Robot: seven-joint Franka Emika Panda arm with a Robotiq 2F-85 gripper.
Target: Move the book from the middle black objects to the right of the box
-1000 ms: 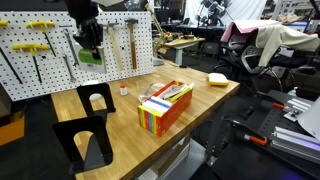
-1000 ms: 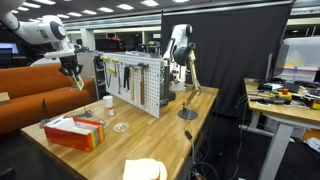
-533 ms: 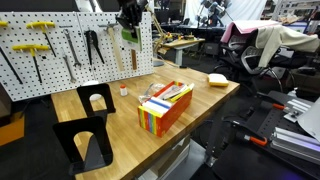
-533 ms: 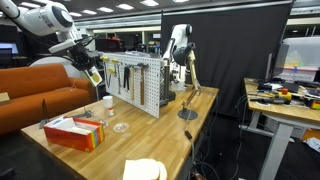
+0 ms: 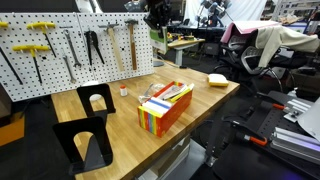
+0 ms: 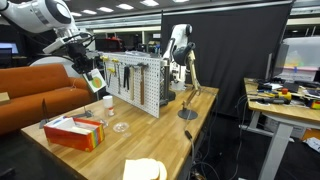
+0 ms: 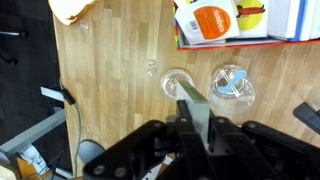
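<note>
Half the job looks done to me: my hand (image 7: 197,119) is closed on the book (image 7: 194,100), with a finger on each face, and it hangs high above the desk (image 7: 110,95) rather than sitting in the black stands (image 5: 96,98). In the wrist view the book shows edge-on as a thin grey-green slab standing upright between the fingers. In an exterior view it hangs just below the hand (image 6: 89,67) as a small pale thing with a patch of green (image 6: 97,82); I cannot read its cover. It looks slim and stiff, and I judge the grip to be sound. Straight below in the wrist view lie two clear round pieces (image 7: 178,82) on bare wood, with the box (image 5: 160,115) just past them and what looks like sliced bread (image 7: 72,10) well off toward the far edge. Both black stands sit empty at the other end of the desk, well apart from the hand. What is left, as I judge it, is to carry the book to the bare wood on the right of the box, lower it clear of those pieces, and let go.
</note>
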